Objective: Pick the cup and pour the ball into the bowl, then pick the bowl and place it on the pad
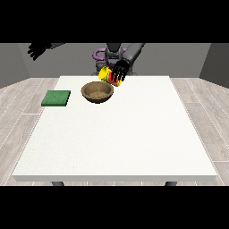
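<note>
Black fingers of the hand at the view's right (pixel 119 70), curled round a yellow cup with red bands (pixel 110 76), tipped well over on its side, mouth towards the view's left and just above the far rim of a brown, wood-coloured round bowl (pixel 97 92). Cup off the table, carried in that hand, right beside the bowl and slightly behind it. Ball not visible anywhere: not in the cup's mouth, not in the bowl, not on the table top; too small or hidden to tell. Bowl upright on the large white table (pixel 116 134), near its far edge, untouched by either hand. Further out towards the view's left, a flat green square pad (pixel 56 98), lying on the table's edge, well apart from the bowl, nothing on it. Further still, at the top corner, the hand at the view's left (pixel 36 49), raised off to the side beyond the table, fingers spread, holding nothing. By the look of it: cup picked and tipped towards the bowl, pouring yet to begin, under way or just about finished, unclear which. Left to do: whatever remains of the pouring, putting the cup aside, grasping the bowl, carrying it over to the green pad and setting it down there.
</note>
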You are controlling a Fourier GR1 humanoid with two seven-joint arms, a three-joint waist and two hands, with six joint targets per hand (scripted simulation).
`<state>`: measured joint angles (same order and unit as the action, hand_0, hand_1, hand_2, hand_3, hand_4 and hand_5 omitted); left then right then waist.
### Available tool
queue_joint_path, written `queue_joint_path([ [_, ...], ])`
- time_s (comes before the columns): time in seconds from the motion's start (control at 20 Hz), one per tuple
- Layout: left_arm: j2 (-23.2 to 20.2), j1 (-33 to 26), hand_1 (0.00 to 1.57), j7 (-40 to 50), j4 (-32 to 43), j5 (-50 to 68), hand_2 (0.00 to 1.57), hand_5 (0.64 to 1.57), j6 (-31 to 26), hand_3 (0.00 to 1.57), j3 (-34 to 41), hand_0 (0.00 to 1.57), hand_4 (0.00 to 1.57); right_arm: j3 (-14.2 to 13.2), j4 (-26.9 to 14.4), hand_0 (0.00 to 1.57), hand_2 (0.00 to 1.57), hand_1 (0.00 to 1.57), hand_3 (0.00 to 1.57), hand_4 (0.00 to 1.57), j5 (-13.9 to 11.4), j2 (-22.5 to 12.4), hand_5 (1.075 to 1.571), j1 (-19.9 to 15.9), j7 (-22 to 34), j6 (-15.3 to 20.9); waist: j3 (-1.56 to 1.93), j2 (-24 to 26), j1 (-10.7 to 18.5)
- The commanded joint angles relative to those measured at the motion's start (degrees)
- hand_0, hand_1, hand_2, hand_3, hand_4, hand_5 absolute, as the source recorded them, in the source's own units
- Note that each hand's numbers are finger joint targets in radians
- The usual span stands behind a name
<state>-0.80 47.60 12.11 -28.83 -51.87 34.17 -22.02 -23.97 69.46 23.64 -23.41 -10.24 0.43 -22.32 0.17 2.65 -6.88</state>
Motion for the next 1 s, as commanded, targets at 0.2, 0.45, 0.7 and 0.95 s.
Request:
queue_joint_path([
  [0.2,0.79,9.01,1.37,16.62,2.84,-13.73,1.57,1.563,-9.13,1.57,-10.94,1.37,1.31,0.92,-4.19,0.00,0.00,0.00,0.15,0.70,-1.51,-0.44,1.557,-2.87,0.55,0.71,-0.07,2.04,0.29],
  [0.45,0.80,14.97,1.40,20.86,4.63,-20.70,1.57,1.571,-18.17,1.57,-16.39,1.40,1.04,2.44,-5.12,0.00,0.00,0.00,0.26,0.69,-3.19,2.84,1.554,-2.43,-3.81,0.89,-0.04,2.21,-0.31],
  [0.7,0.80,10.34,0.27,24.69,-3.28,-21.42,1.26,1.571,-26.91,1.55,-22.36,0.27,1.04,3.26,-6.81,0.00,0.00,0.00,0.33,0.69,-2.62,2.24,1.552,-5.99,-1.63,0.48,-0.12,0.74,-3.23],
  [0.95,0.80,9.74,0.00,20.92,-8.39,-21.93,1.14,1.571,-34.68,1.57,-23.46,0.00,1.12,3.44,-6.60,0.00,0.00,0.00,0.27,0.69,-3.64,3.06,1.548,-4.51,-1.95,2.42,-0.16,4.35,-1.35],
])
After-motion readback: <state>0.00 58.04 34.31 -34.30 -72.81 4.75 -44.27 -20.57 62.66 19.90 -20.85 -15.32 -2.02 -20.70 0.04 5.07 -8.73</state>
